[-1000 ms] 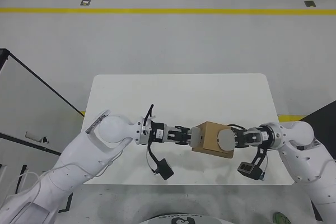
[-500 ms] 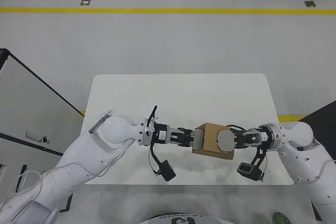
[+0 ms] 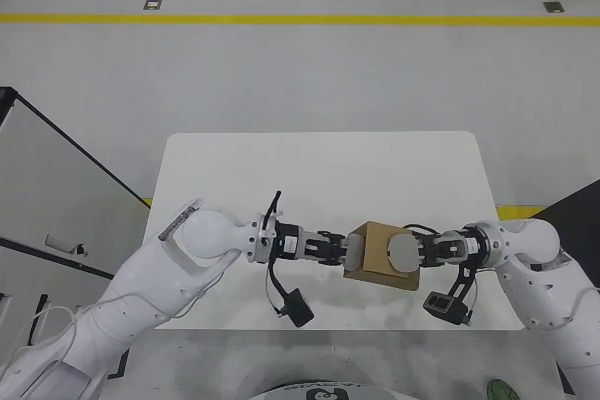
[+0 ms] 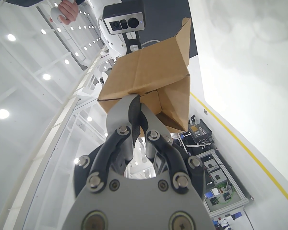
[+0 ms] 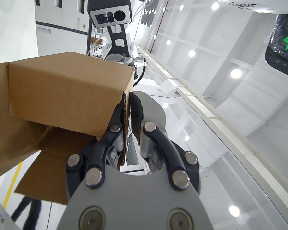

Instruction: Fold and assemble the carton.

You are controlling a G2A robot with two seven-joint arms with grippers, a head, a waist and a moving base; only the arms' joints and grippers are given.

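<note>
A brown cardboard carton [image 3: 377, 252] hangs between my two grippers above the near part of the white table [image 3: 320, 170]. My left gripper [image 3: 348, 249] is shut on the carton's left wall, its fingers [image 4: 134, 111] pinching a cardboard edge [image 4: 136, 94]. My right gripper [image 3: 405, 251] is shut on the opposite wall, with the cardboard edge [image 5: 126, 111] clamped between its pads. The carton [image 4: 148, 72] is squared up into a box shape, with loose flaps [image 4: 184, 34] standing out at one end and further flaps [image 5: 38, 163] hanging open at the other.
The white table's far half [image 3: 320, 170] lies beyond the carton. A light grey cabinet with black edging [image 3: 40, 150] stands off the table's left side, and a dark panel [image 3: 590, 205] at the right. A yellow floor line [image 3: 300, 18] runs far behind.
Both arms and the carton have shifted slightly toward the right and the near table edge; the grips are unchanged.
</note>
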